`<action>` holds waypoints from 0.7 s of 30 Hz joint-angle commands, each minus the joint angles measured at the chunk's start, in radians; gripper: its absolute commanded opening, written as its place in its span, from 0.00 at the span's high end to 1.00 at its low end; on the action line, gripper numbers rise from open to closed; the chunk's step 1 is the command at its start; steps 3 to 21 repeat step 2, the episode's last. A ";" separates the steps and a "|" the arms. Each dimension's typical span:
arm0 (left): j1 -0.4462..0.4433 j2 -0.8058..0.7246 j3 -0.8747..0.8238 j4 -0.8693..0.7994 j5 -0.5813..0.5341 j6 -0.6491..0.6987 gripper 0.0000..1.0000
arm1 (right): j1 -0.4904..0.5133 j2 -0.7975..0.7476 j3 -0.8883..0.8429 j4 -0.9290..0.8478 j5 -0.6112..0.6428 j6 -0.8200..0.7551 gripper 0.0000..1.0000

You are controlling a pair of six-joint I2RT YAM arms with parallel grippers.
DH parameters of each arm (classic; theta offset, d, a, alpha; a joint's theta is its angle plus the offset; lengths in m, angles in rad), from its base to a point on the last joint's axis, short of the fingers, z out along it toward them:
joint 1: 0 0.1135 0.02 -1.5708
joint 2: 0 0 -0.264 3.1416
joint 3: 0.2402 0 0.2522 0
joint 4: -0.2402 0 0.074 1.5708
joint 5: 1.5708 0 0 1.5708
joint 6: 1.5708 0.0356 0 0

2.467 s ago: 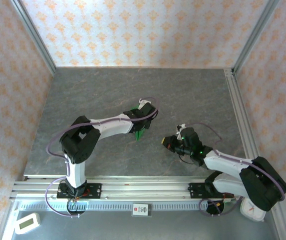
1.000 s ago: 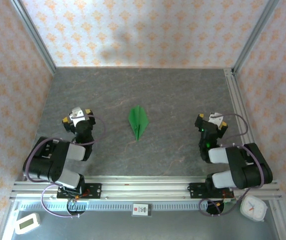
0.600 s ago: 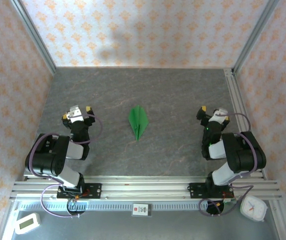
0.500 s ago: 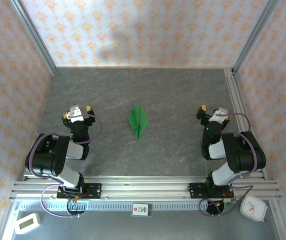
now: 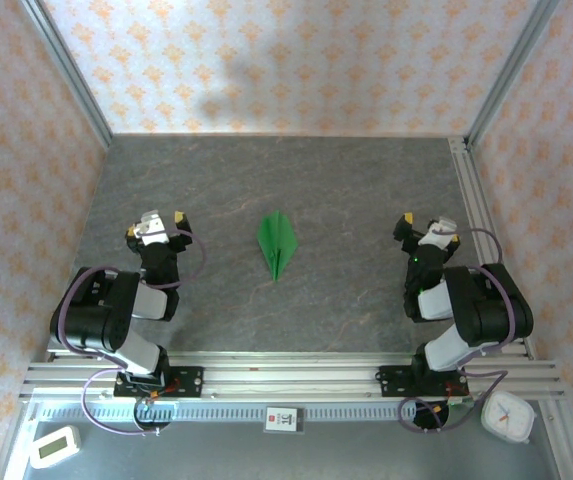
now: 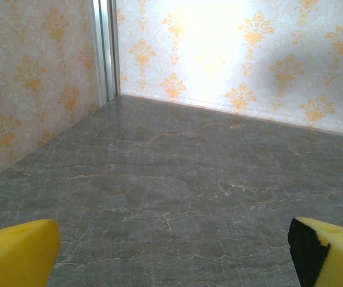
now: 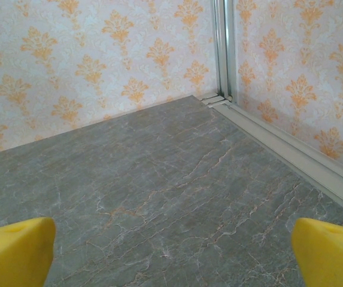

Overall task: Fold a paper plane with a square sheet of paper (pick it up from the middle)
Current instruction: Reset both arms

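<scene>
The paper plane (image 5: 277, 243), a slim bright green dart with a centre crease, lies flat on the grey table, its point toward the near edge. No gripper touches it. My left gripper (image 5: 155, 226) is folded back near its base, well left of the plane, open with nothing between its yellow fingertips (image 6: 17, 257). My right gripper (image 5: 425, 226) is folded back on the far side, well right of the plane, open and holding nothing; its yellow fingertips (image 7: 330, 254) frame bare table.
Patterned walls with aluminium posts (image 5: 71, 75) enclose the grey marbled table (image 5: 346, 190). A rail (image 5: 481, 230) runs along the right edge. A small white timer (image 5: 53, 445) and a white clock (image 5: 509, 415) lie beyond the near rail.
Earlier the left gripper was at the plane with the right close by; both arms then drew back to their folded poses, leaving the plane on the table. Over the last half second nothing moved.
</scene>
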 commanded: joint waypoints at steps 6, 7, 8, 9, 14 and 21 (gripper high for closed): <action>-0.002 0.003 -0.010 0.041 0.017 0.001 0.00 | 0.000 -0.007 -0.006 0.035 0.000 0.005 0.00; -0.002 0.003 -0.010 0.041 0.017 0.001 0.00 | 0.000 -0.007 -0.006 0.035 0.000 0.005 0.00; -0.002 0.003 -0.010 0.041 0.017 0.001 0.00 | 0.000 -0.007 -0.006 0.035 0.000 0.005 0.00; -0.002 0.003 -0.010 0.041 0.017 0.001 0.00 | 0.000 -0.007 -0.006 0.035 0.000 0.005 0.00; -0.002 0.003 -0.010 0.041 0.017 0.001 0.00 | 0.000 -0.007 -0.006 0.035 0.000 0.005 0.00; -0.002 0.003 -0.010 0.041 0.017 0.001 0.00 | 0.000 -0.007 -0.006 0.035 0.000 0.005 0.00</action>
